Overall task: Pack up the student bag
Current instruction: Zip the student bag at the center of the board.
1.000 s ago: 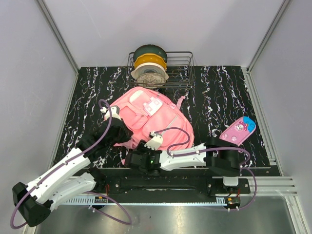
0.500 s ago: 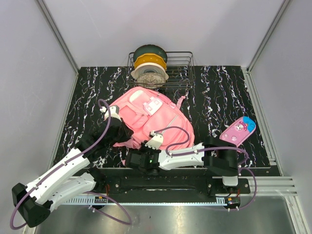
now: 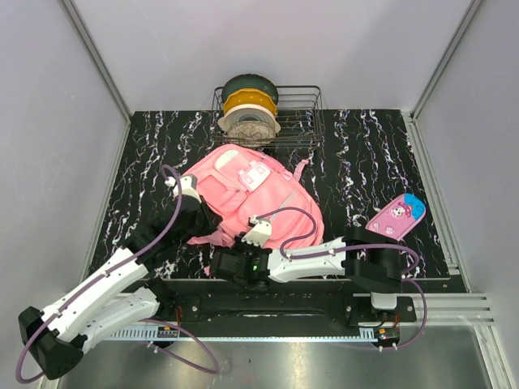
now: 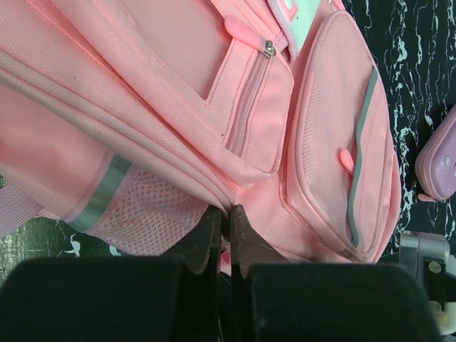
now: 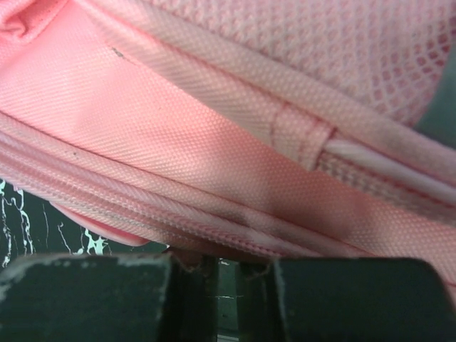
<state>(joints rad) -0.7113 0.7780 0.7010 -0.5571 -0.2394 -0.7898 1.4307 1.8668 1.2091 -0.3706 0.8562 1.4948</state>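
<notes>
The student bag (image 3: 251, 194) is a large pink backpack lying flat in the middle of the table. It fills the left wrist view (image 4: 214, 107), front zip pockets showing, and the right wrist view (image 5: 214, 142). My left gripper (image 3: 203, 220) is at the bag's near left side, its jaws shut on a fold of pink fabric beside the mesh pocket (image 4: 226, 214). My right gripper (image 3: 225, 261) is at the bag's near edge. Its jaws (image 5: 226, 262) stand a narrow gap apart, their tips hidden under the bag's piped seam.
A small pink pencil case (image 3: 395, 217) with a blue end lies to the right of the bag, also in the left wrist view (image 4: 438, 164). A wire dish rack with plates and bowls stands behind the bag. Grey walls close in the table.
My right gripper has shifted slightly to the right along the bag's near edge. The left gripper and the bag have barely moved.
</notes>
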